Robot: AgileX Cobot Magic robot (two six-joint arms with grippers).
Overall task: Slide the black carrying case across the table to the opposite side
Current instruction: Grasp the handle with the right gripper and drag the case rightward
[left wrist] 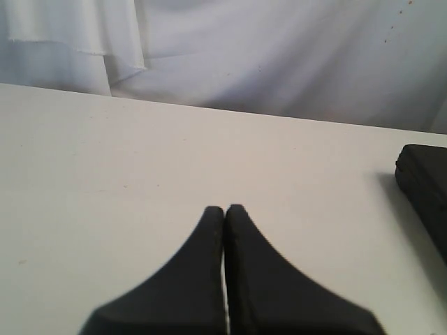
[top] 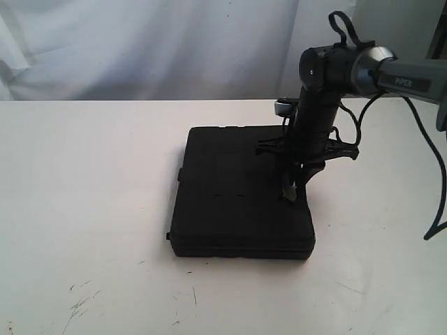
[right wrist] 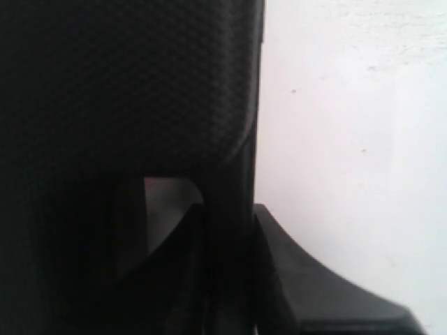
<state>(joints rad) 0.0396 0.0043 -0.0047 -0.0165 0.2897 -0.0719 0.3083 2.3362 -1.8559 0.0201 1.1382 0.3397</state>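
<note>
The flat black case [top: 234, 195] lies mid-table on the white table [top: 84, 181]. My right gripper [top: 289, 190] comes straight down onto the case's right edge. In the right wrist view the case [right wrist: 126, 84] fills most of the frame. One finger sits in the handle slot and the other finger [right wrist: 300, 279] is outside, so the right gripper [right wrist: 230, 213] is shut on the handle bar. My left gripper [left wrist: 224, 209] is shut and holds nothing. It hovers over bare table [left wrist: 140, 160], with a corner of the case [left wrist: 426, 188] off to one side.
A white cloth backdrop [top: 140, 42] hangs behind the table. The right arm's black cable [top: 436, 188] loops down at the far right. Dark scratches [top: 80, 303] mark the tabletop near the front left. White table [right wrist: 349, 105] lies beyond the case's handle edge.
</note>
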